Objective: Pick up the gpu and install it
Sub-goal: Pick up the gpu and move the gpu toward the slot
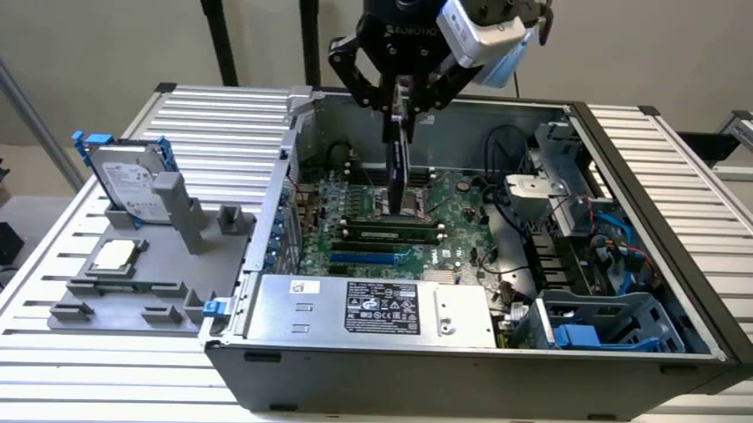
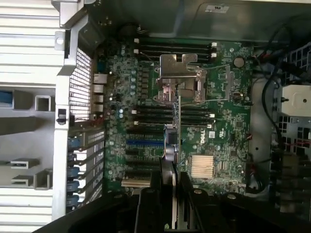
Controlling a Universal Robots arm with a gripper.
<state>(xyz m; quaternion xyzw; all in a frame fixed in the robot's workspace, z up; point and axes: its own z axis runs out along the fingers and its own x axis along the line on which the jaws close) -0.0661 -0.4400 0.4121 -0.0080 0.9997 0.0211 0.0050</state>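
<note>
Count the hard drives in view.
1. The hard drive stands on edge in the grey holder at the exterior view's left, outside the computer case. More may hide inside it.

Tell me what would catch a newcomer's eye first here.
The hand grips the gpu on edge over the motherboard inside the open case. At the exterior view's left, a hard drive with blue rails stands on edge on a grey fixture.

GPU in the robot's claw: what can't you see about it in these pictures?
Faces of the gpu: edge-on in both views, just a thin strip.
Its bottom edge, exterior view: too small to tell whether it touches the motherboard.
Upper part of the gripper: cut off by the exterior view's top edge.
</note>
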